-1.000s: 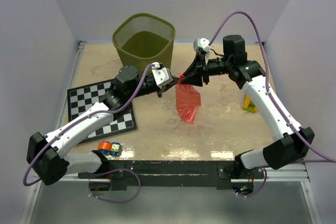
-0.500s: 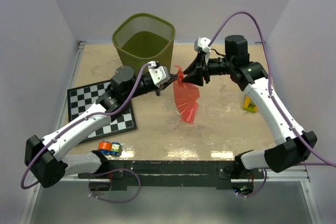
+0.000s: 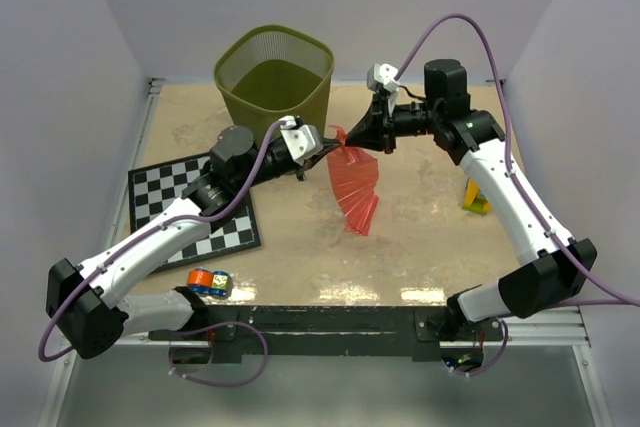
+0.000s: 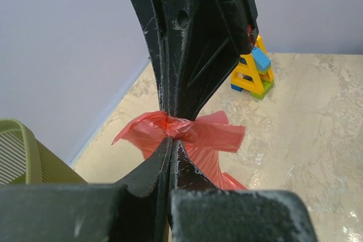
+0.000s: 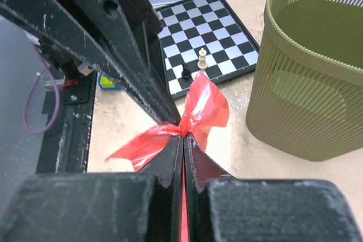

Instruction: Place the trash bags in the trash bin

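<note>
A crinkly red trash bag [image 3: 356,192] hangs over the middle of the table, bunched at its top and fanning out downward. My left gripper [image 3: 325,153] is shut on that bunched top from the left, and my right gripper [image 3: 346,147] is shut on it from the right, tip to tip. In the left wrist view my left gripper [image 4: 172,138] pinches the trash bag [image 4: 212,135] with the other arm's fingers [image 4: 193,38] just beyond it. In the right wrist view my right gripper [image 5: 183,136] clamps the trash bag [image 5: 207,106]. The olive mesh trash bin [image 3: 262,107] stands upright behind and left of both.
A chessboard [image 3: 160,202] lies at the left under my left arm, with two chess pieces [image 5: 193,63] on it. Yellow and blue toy blocks [image 3: 475,199] stand at the right. A small orange and blue toy [image 3: 208,282] sits near the front edge. The trash bin [image 5: 317,83] is close beside the bag.
My right gripper, open around the bag's top a moment ago, has shut on it. The bag's top has stayed about where it was.
</note>
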